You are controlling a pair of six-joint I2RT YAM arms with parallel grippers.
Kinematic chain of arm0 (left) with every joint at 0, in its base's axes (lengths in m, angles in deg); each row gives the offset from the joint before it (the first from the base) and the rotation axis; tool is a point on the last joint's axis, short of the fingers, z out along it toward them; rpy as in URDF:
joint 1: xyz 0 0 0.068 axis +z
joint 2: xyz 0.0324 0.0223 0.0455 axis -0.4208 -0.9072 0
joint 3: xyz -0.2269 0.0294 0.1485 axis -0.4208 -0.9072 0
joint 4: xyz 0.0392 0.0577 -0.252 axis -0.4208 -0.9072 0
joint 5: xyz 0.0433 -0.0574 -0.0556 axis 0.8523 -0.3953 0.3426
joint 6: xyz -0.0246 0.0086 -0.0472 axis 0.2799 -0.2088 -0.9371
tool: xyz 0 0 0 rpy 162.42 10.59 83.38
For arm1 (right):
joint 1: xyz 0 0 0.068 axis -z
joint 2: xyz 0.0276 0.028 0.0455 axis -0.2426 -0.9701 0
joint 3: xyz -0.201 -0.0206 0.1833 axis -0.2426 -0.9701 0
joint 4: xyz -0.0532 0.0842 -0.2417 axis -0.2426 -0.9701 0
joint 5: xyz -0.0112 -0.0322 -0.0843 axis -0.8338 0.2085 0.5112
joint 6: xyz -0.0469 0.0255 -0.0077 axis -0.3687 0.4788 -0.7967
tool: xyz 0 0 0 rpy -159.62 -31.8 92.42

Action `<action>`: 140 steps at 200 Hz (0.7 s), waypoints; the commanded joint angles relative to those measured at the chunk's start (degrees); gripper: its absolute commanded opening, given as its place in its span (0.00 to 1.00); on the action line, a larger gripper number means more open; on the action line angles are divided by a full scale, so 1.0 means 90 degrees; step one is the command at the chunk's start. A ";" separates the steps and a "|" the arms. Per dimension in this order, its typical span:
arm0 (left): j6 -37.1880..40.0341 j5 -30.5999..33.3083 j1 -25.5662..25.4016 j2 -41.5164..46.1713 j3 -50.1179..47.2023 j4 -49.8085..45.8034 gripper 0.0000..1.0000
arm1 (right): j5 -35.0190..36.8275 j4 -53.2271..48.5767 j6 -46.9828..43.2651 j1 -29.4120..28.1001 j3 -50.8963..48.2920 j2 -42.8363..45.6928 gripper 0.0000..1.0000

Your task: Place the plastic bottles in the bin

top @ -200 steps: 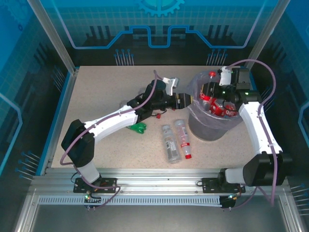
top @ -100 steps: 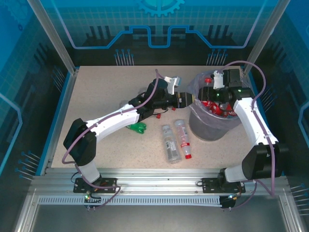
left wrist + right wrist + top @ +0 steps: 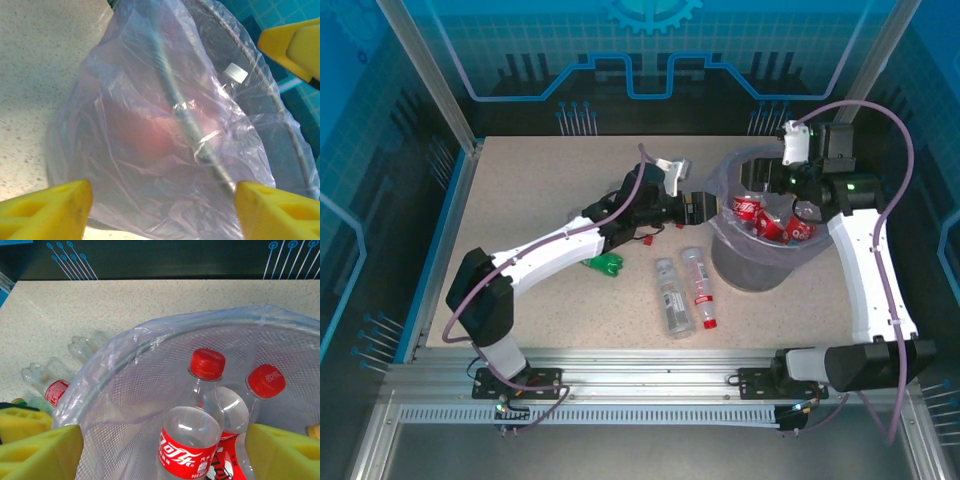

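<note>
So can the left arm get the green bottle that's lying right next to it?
Probably, but not straight away. The green bottle lies on the table close beside the left arm, well behind its open jaws, which sit at the bin. The arm would likely need to pull back first.

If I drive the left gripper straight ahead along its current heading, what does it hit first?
Likely the lavender bag draped over the bin wall, centred straight ahead of the open left gripper; how near is unclear.
</note>
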 commanded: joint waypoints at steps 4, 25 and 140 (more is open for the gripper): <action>0.0238 0.0284 0.0015 0.0641 -0.0310 -0.0308 0.89 | -0.0308 -0.0155 0.0050 0.0083 0.0013 0.0411 0.85; 0.0167 0.0500 0.0022 0.1163 -0.0825 -0.0709 0.99 | -0.0460 -0.0088 0.0149 0.0082 -0.0117 0.0651 0.85; -0.2332 0.0219 -0.0812 0.1435 -0.3455 -0.1455 0.99 | -0.0295 0.0236 0.0268 0.0083 -0.0702 0.0953 0.92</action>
